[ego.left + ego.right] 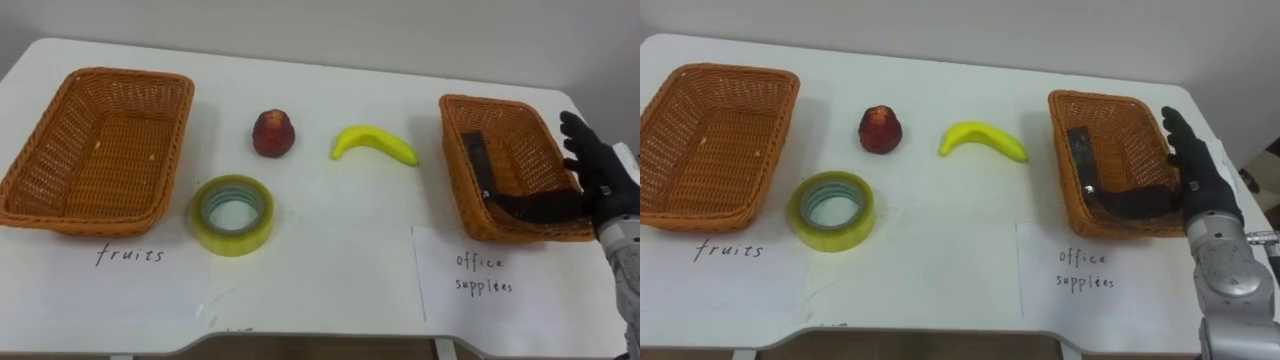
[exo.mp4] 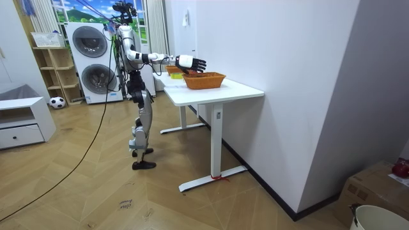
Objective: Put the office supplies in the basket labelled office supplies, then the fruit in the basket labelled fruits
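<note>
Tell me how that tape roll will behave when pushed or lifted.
The tape roll lies flat on the table, hole up, so a push would probably slide it rather than roll it; tipped on edge, it could roll away. Its thick ring looks stiff, and the open middle should give fingers a hold. The glossy surface may be slippery.

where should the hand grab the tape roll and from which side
Come down from above. The tape roll lies flat on the table, hole facing up, so probably pinch the ring wall: thumb in the hole, fingers outside. Its right side suits the right hand, which hovers open by the right basket.
</note>
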Robot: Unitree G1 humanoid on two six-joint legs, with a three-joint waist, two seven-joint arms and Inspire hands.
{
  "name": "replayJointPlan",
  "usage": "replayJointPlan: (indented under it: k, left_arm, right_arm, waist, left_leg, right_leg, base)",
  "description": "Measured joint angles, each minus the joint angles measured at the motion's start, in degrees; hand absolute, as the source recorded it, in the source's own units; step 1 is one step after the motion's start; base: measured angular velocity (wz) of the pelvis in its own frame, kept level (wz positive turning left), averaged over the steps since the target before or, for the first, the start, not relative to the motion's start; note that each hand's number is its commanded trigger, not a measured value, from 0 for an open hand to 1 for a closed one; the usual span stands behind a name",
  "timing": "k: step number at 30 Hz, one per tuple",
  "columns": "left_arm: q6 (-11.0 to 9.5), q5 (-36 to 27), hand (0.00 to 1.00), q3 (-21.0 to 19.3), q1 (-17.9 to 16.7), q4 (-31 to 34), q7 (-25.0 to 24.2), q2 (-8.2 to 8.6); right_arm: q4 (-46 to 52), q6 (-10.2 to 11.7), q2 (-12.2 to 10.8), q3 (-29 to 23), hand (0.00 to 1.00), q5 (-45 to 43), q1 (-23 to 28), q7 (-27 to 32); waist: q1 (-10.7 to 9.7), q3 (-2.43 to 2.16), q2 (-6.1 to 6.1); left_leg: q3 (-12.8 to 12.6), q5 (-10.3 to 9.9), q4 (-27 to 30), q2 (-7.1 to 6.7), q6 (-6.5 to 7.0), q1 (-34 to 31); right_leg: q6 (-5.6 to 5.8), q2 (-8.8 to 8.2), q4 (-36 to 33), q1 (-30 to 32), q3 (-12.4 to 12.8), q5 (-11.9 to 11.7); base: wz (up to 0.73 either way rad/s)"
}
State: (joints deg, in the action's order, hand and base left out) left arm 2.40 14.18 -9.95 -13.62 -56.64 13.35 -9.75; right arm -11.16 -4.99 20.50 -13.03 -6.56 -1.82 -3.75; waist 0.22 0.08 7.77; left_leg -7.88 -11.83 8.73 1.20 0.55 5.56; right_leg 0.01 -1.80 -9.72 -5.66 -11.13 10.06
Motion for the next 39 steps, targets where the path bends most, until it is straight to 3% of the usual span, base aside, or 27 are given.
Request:
replayJointPlan:
  k: [7, 14, 23, 28, 32, 39]
  left_arm:
    - [-0.35, -0.03, 0.0, -0.01, 0.2, -0.27, 0.06, 0.07]
    - [-0.41, 0.01, 0.0, -0.05, -0.38, -1.03, 0.13, 0.34]
    - [-0.39, 1.22, 0.0, -1.11, -0.97, -1.28, -0.34, 0.17]
    - [-0.69, 1.23, 0.0, -1.15, -0.72, -1.8, -0.28, 0.24]
    - [-0.83, 1.22, 0.0, -1.14, -0.31, -1.86, -0.27, 0.25]
    - [-1.1, 1.73, 0.0, -0.64, -0.08, -1.77, -0.27, 0.37]
  right_arm:
    - [0.05, 0.61, 0.0, -0.01, 0.0, -0.06, -0.01, 1.5]
    - [5.3, 0.82, 0.0, -0.02, 0.0, -0.41, 0.0, 3.02]
    - [18.31, 2.58, 0.15, -2.05, 0.0, 2.18, -0.02, 4.37]
    - [21.07, 3.19, 0.16, -1.96, 0.0, 4.06, -0.15, 4.24]
    - [21.75, 3.26, 0.16, -1.77, 0.0, 3.85, -3.44, 4.1]
    - [25.94, 3.27, 0.17, -0.99, 0.0, 4.04, -5.32, 3.64]
  waist:
    - [0.07, -0.05, -0.05]
    - [-0.02, -0.4, -0.87]
    - [-0.07, -0.18, -1.21]
    - [0.28, -0.07, -1.26]
    - [0.21, 0.09, -1.16]
    - [0.66, 0.03, -1.06]
  left_leg:
    - [0.02, 0.0, 0.01, 0.0, 0.0, 0.05]
    - [-0.08, 0.01, 0.1, 0.01, 0.0, 0.18]
    - [0.07, 0.01, 0.04, 0.08, -0.01, 0.11]
    - [0.04, 0.01, 0.08, 0.03, -0.01, 0.13]
    - [-0.14, 0.01, -0.02, 0.01, -0.01, -0.01]
    - [-0.01, 0.01, -0.03, 0.07, -0.02, -0.09]
  right_leg:
    - [0.0, 0.02, -0.01, 0.01, 0.1, 0.0]
    - [0.0, 0.02, 0.01, -0.17, 0.13, 0.0]
    - [0.0, 0.0, 0.01, -0.19, -0.15, 0.0]
    - [0.0, 0.01, -0.01, -0.16, 0.0, 0.0]
    - [0.0, 0.06, -0.03, 0.12, 0.2, 0.0]
    - [0.0, 0.12, -0.01, 0.12, -0.04, 0.0]
  base:
    - [0.0]
    - [0.0]
    - [0.0]
    - [0.0]
    - [-0.02]
    - [0.0]
